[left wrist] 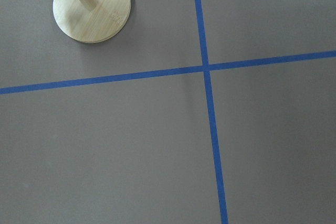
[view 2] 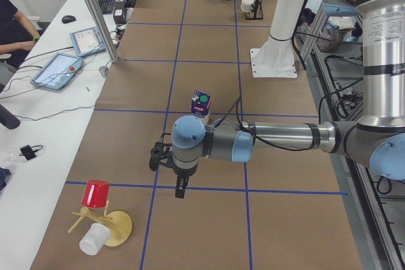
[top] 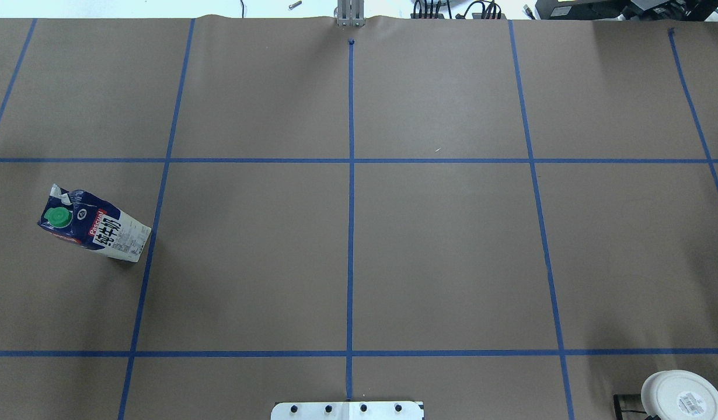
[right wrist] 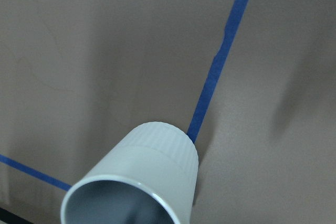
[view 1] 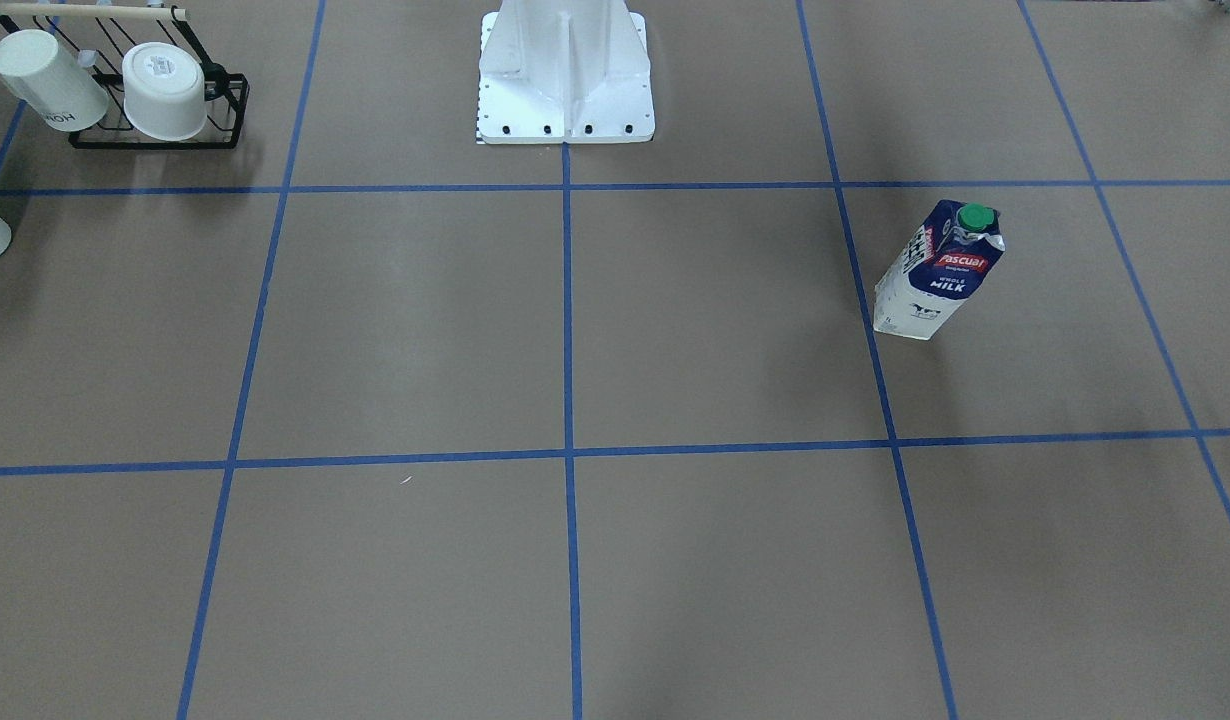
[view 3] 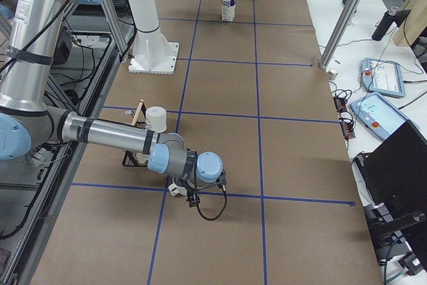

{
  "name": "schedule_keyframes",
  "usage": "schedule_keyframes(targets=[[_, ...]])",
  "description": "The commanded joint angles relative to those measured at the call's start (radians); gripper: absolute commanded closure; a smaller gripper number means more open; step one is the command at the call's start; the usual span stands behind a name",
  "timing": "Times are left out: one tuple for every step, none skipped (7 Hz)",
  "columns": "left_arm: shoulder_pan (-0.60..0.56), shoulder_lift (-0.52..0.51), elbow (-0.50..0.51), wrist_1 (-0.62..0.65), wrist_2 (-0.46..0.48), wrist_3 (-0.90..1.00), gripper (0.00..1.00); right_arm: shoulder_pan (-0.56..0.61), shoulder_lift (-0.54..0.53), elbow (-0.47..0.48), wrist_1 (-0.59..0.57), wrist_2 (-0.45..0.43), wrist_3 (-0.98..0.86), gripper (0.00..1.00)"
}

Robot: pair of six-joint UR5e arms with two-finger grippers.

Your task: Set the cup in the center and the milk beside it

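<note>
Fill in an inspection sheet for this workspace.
Surface: brown paper tabletop with blue tape grid; center crossing holds neither task item.
Job's things: milk carton upright on the robot's left side; ribbed white cup upright beneath the right wrist.
Clutter: black wire rack with two white mugs; wooden mug tree with a red cup.
Grippers: left gripper and right gripper over the table; fingers' state cannot tell.
Cables: black cable looping at the right wrist.
Surroundings: operator, tablets on side desk.

Robotics lab: tape-gridded table (top: 452, 251), operator tablets (view 2: 58, 69)
</note>
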Motion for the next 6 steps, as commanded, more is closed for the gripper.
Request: schedule_keyframes(targets=[[0.000, 0.000, 0.000, 0.000, 0.001, 0.000, 0.01, -0.009, 0.010, -0.017, 0.000, 0.003, -0.001, 0.00], [0.000, 0.000, 0.000, 0.000, 0.001, 0.000, 0.01, -0.014, 0.012, -0.019, 0.000, 0.005, 0.001, 0.02], [0.000, 0.000, 0.000, 0.000, 0.001, 0.000, 0.01, -0.017, 0.012, -0.019, 0.000, 0.020, 0.001, 0.28], [0.000, 0.000, 0.000, 0.000, 0.001, 0.000, 0.01, -0.017, 0.012, -0.019, 0.000, 0.028, -0.001, 0.69], [0.000, 0.000, 0.000, 0.000, -0.001, 0.000, 0.01, -0.019, 0.013, -0.019, 0.002, 0.028, -0.028, 1.00], [0.000, 0.000, 0.000, 0.000, -0.001, 0.000, 0.01, -0.019, 0.014, -0.019, 0.002, 0.028, -0.039, 1.00]])
